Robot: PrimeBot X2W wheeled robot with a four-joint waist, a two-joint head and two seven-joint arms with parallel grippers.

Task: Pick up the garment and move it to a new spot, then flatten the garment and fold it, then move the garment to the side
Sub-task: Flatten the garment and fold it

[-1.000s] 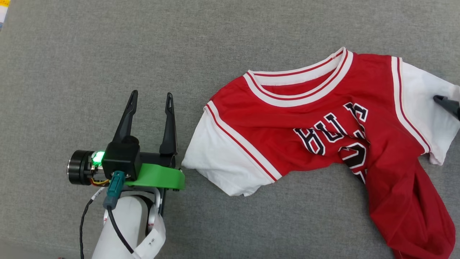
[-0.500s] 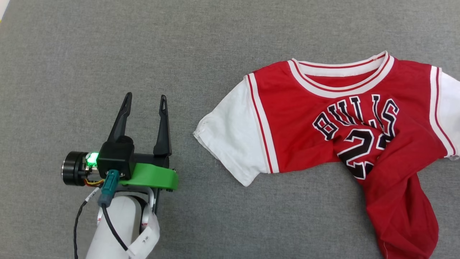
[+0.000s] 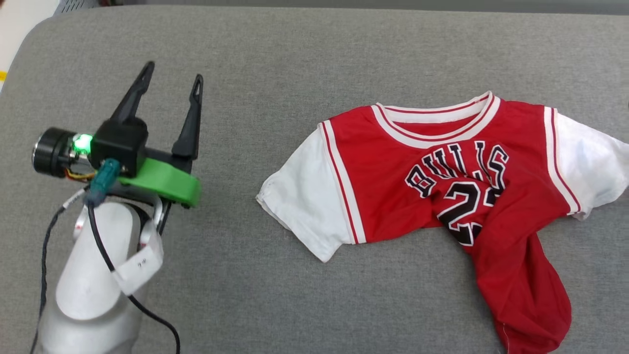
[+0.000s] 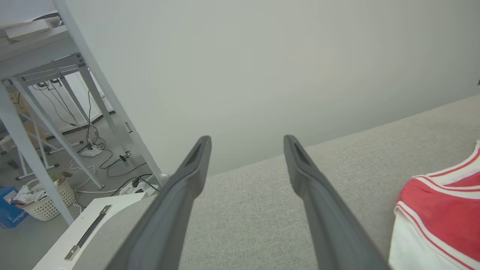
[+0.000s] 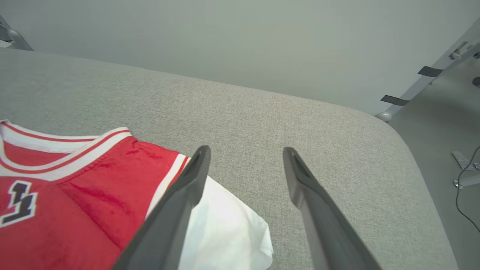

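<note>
The garment (image 3: 442, 182), a red jersey with white sleeves, striped trim and black lettering with a number, lies front up on the grey cushion, right of centre. Its lower body is bunched and twisted toward the bottom right. My left gripper (image 3: 172, 83) hovers open and empty at the left, well clear of the shirt's near sleeve. In the left wrist view the garment (image 4: 442, 210) sits at the right edge, beside the open left gripper (image 4: 247, 146). My right gripper (image 5: 245, 155) is open over the cushion, its left finger above the white sleeve of the garment (image 5: 86, 202).
The grey cushioned surface (image 3: 275, 59) stretches wide to the left and front of the shirt. Its rounded corners show at the far left (image 3: 29, 34) and in the right wrist view (image 5: 393, 127). Floor with table legs, cables and a basket (image 4: 45, 195) lies beyond.
The right gripper rose away from the right sleeve and left the head view. The shirt now lies spread with its lettering upright. The head camera shifted, bringing the cushion's far edge into view.
</note>
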